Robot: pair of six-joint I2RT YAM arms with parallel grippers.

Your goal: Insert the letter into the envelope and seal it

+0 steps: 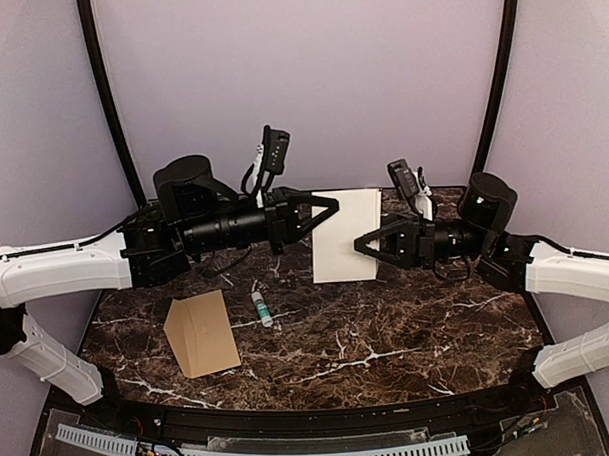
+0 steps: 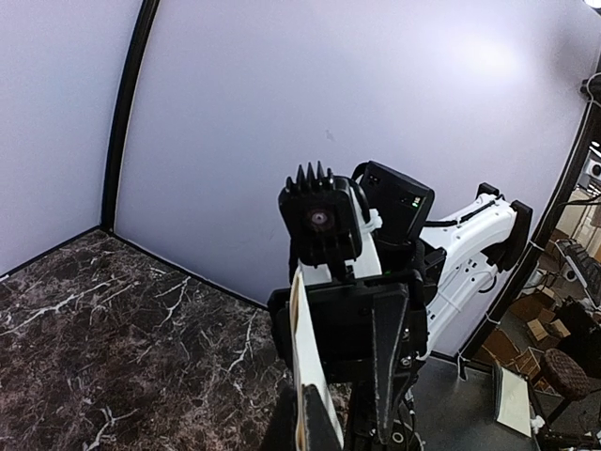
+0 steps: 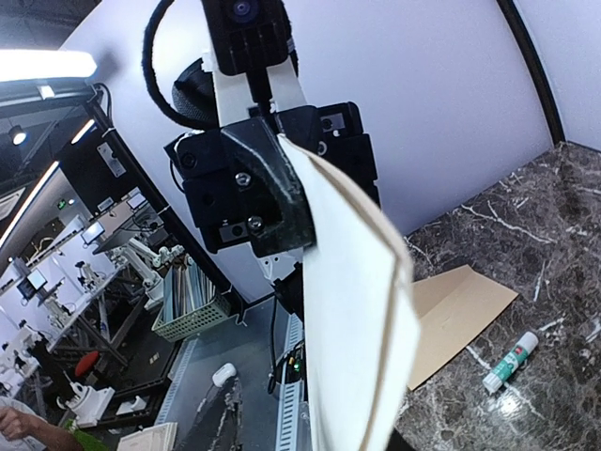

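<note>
The letter [image 1: 337, 249] is a folded cream sheet held upright in the air over the back of the table. My left gripper [image 1: 332, 211] is shut on its upper left edge. In the left wrist view the letter [image 2: 305, 348] runs edge-on up from the pinched jaws [image 2: 305, 427]. My right gripper [image 1: 358, 244] faces it from the right with its jaws apart. One finger [image 2: 388, 357] stands clear of the sheet. The letter [image 3: 362, 310] fills the middle of the right wrist view. The brown envelope [image 1: 201, 334] lies flat at the front left, also in the right wrist view [image 3: 460, 315].
A glue stick [image 1: 260, 309] with a green label lies on the dark marble table [image 1: 408, 334] between the envelope and the arms, and shows in the right wrist view [image 3: 510, 362]. A curved black rail [image 1: 291, 414] edges the table's near side.
</note>
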